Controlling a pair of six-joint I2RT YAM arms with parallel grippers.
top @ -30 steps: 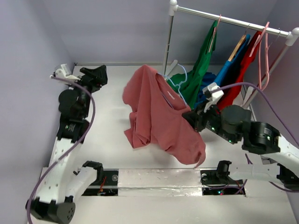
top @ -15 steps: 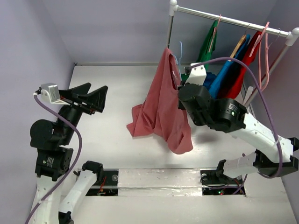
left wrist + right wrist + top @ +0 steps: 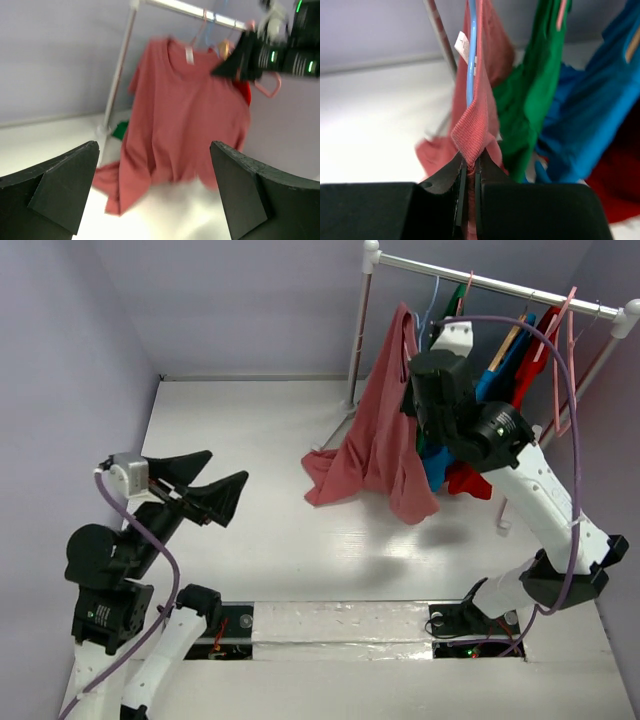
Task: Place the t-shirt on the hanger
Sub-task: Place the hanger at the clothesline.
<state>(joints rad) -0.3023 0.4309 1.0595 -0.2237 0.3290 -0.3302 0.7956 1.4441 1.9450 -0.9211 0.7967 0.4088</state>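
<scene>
The salmon-red t-shirt (image 3: 378, 440) hangs from its collar close to the rack rail, and its lower edge hangs clear above the white table. My right gripper (image 3: 471, 170) is shut on the ribbed collar, with the thin light-blue wire hanger (image 3: 471, 60) rising straight up from the pinch. In the top view the right gripper (image 3: 413, 385) sits high beside the shirt, and the hanger's hook (image 3: 431, 298) reaches up by the rail. My left gripper (image 3: 213, 483) is open and empty, far to the near left. It faces the shirt (image 3: 185, 115) from a distance.
A clothes rack with a silver rail (image 3: 500, 285) and an upright pole (image 3: 358, 330) stands at the back right. On it hang green (image 3: 535, 95), blue (image 3: 590, 115) and red garments on pink and wooden hangers, and an empty pink hanger (image 3: 565, 350).
My right arm has raised the shirt and hanger from mid-table up and back to the rack rail. My left arm has drawn back to the near left, gripper open.
</scene>
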